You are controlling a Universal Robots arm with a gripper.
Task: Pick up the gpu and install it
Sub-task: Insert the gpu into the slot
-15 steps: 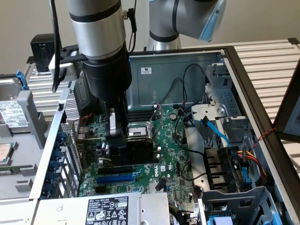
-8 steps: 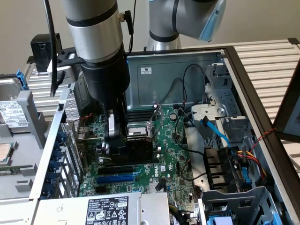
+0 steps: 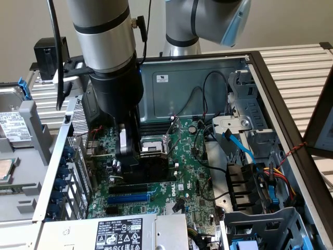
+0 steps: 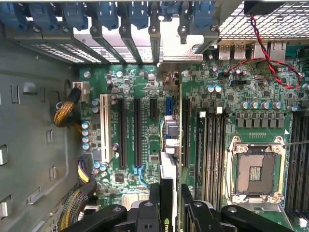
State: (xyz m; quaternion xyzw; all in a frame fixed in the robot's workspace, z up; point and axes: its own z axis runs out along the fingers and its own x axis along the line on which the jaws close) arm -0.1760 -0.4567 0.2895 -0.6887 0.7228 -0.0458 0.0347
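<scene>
- The black gripper [image 4: 170, 191] has its two fingers [image 4: 155, 195] pinching the gpu [image 4: 167, 166], a slim card on a green circuit board seen edge-on, with one finger on each face.
- The gpu stands upright on its long edge over the green motherboard [image 4: 251, 96], just beside a long black expansion slot [image 4: 136, 130].
- Its silver metal bracket [image 4: 169, 46] lies at the rear slot openings, among the blue plastic slot clips [image 4: 107, 14].
- I cannot tell whether the card's edge is seated in a slot.
- In the exterior view, the silver-and-black robot arm [image 3: 106, 47] reaches down into the open grey metal computer case [image 3: 197, 83].
- There the gripper is at 9 o'clock of the silver-framed CPU socket [image 3: 153, 145].
- The grey power-supply box with a black label [image 3: 114, 232] sits at 6 o'clock of the gripper.
</scene>
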